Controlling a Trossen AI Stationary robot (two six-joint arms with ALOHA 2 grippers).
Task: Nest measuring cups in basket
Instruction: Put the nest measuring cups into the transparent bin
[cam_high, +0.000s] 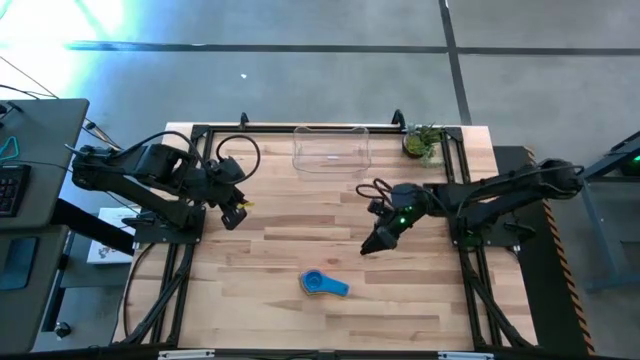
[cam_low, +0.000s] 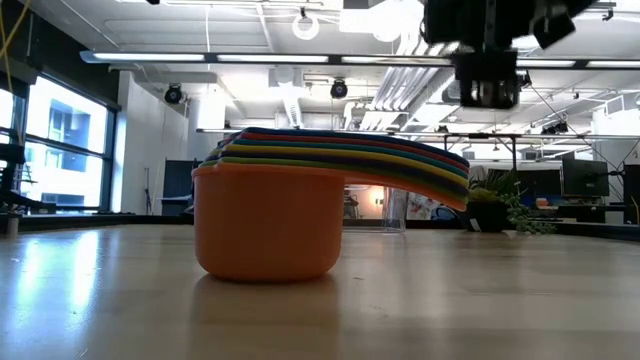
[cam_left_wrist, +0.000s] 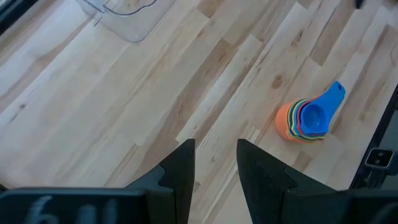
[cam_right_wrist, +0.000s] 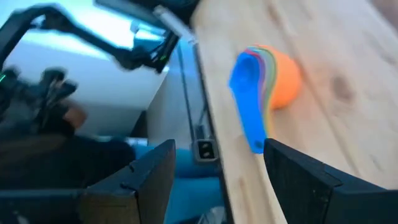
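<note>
Nested measuring cups (cam_low: 300, 215) look light, stiff and slippery; the spread-fingered right gripper (cam_high: 372, 243) should pinch their stacked handles (cam_low: 420, 165); left gripper (cam_left_wrist: 214, 171) waits, fingers parted.

Pale wood table (cam_high: 250, 260): nested measuring cups (cam_high: 322, 284) near front, basket (cam_high: 331, 148) and potted plant (cam_high: 421, 142) at back

Both arms matte black, chunky jointed links, black cables looping near the wrists. Right tool (cam_high: 379, 240) tapers to dark flat fingers, small green light glowing on its wrist (left tool (cam_high: 236, 213) blockier, yellowish tip mark).
</note>
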